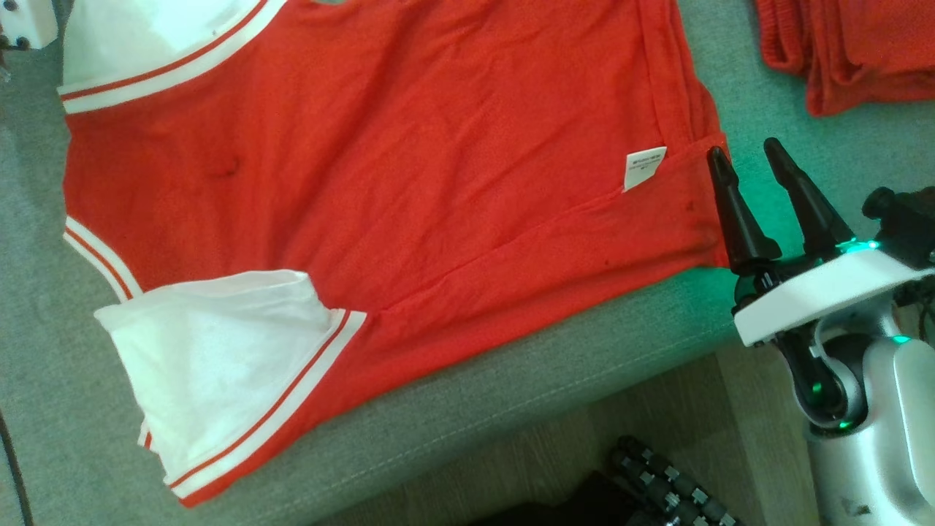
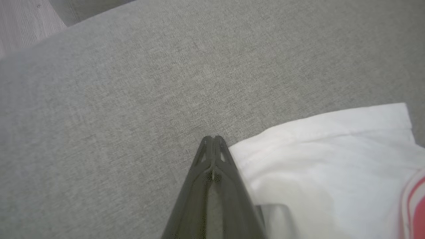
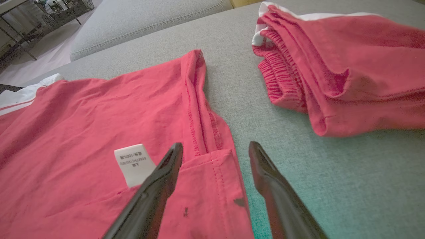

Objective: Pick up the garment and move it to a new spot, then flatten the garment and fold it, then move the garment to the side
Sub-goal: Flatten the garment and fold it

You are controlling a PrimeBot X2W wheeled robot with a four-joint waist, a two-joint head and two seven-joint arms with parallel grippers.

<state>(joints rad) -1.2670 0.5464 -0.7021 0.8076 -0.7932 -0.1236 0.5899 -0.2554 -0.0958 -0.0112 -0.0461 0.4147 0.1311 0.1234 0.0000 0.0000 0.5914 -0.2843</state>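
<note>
red T-shirt (image 1: 409, 168): soft, floppy, we'd grab the hem corner | left claw (image 2: 214, 138) pressed together just beside white sleeve (image 2: 332, 166) | right claw (image 1: 744, 147) spread at hem

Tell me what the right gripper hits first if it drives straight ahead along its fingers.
Probably the red shirt: its hemmed corner lies between the open fingers of the right gripper. The finger beyond the hem would meet the grey cushion. Height above the fabric is unclear.
</note>
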